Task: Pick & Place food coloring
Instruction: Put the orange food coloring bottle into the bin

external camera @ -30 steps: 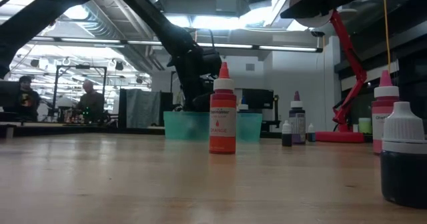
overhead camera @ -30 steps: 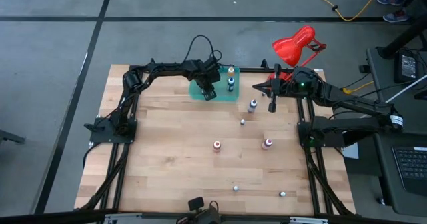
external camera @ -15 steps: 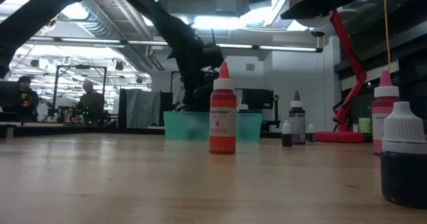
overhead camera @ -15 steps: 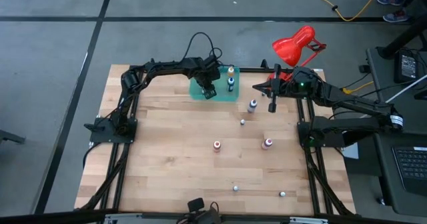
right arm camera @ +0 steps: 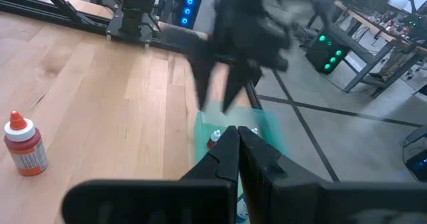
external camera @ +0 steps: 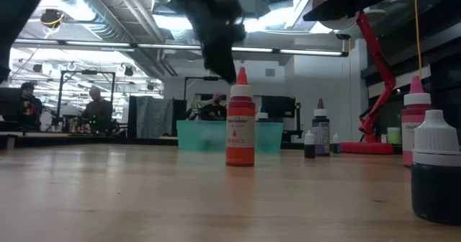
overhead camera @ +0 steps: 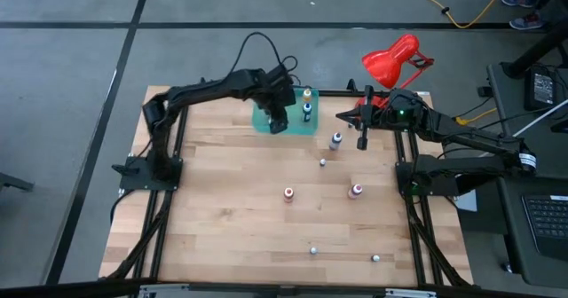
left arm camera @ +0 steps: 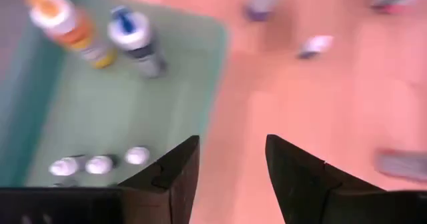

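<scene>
Above teal plastic bin, left tool spread, small round bottles inside

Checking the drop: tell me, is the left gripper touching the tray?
Apart. The low view shows the left gripper raised clear above the tray; its wrist view shows it empty.

A shallow green plastic tray sat at the wooden counter's far edge, two tall dropper bottles standing in it. Loose bottles lay scattered nearer the middle. My left fingers hung over the tray.
</scene>
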Action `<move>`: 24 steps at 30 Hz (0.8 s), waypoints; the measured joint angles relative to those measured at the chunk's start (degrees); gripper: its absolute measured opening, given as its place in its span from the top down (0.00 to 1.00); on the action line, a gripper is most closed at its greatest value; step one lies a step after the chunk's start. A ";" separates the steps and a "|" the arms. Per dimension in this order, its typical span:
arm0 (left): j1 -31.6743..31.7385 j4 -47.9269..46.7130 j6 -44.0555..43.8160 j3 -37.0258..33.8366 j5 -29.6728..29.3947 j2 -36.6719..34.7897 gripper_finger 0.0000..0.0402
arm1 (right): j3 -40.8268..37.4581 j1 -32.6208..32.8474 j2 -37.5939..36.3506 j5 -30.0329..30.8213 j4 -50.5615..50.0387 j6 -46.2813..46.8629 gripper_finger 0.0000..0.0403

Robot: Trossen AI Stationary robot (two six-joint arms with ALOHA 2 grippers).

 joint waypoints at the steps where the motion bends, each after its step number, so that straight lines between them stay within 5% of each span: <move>1: -1.08 -0.73 0.26 0.00 0.15 -1.17 0.59 | 0.00 0.00 0.00 0.00 0.00 -0.01 0.97; 11: -13.63 -4.76 -1.94 0.02 -3.65 -9.95 0.59 | 0.00 0.02 0.00 -0.02 -0.02 -0.23 0.97; 24: -27.62 -3.92 -22.21 -3.76 -10.48 -9.80 0.58 | 0.00 0.02 0.00 -0.57 -0.09 -0.36 0.97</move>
